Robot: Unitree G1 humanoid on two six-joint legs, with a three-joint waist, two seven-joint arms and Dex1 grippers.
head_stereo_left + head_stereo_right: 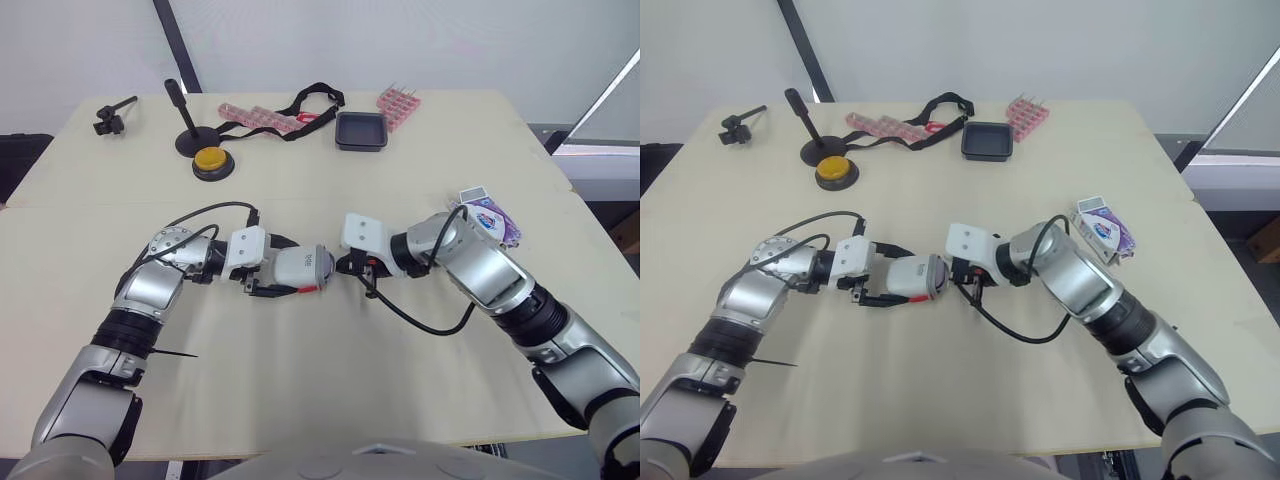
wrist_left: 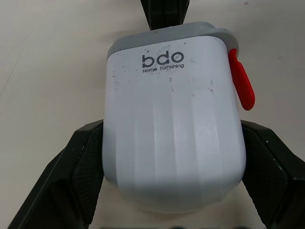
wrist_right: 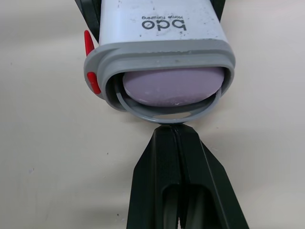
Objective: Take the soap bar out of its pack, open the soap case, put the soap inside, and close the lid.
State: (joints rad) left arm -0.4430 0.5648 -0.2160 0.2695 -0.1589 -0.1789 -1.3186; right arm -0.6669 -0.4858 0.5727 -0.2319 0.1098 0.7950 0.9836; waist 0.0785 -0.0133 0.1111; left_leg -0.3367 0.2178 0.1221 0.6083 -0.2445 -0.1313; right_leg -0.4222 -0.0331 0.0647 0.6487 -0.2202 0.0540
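Left eye view: the left gripper (image 1: 290, 273) holds the soap case (image 1: 297, 263) on its side at mid-surface (image 1: 300, 400). Whether the case rests on the surface or hangs just above it cannot be told. The right gripper (image 1: 346, 265) meets the case's mouth from 3 o'clock. Right eye view: the soap pack (image 1: 1102, 228) lies well apart at 2 o'clock from the case, near the edge. A black tray (image 1: 988, 140), a yellow button (image 1: 835, 172) and a black strap (image 1: 930, 115) sit far off towards 12 o'clock, and nothing stands between the grippers. Left wrist view: the left fingers (image 2: 83, 157) are spread around the case and pinch its two sides; the red latch (image 2: 242, 86) juts free at the rim. Right wrist view: the soap bar (image 3: 172, 86) sits inside the open mouth. The right fingers (image 3: 162, 181) are pressed together, holding nothing, their tip touching a thin grey lip (image 3: 167, 113) beneath the mouth. Judgement: the soap is in and closing is in hand. The next move calls for a steady push on the lid while the left grip holds firm, then seating the latch.
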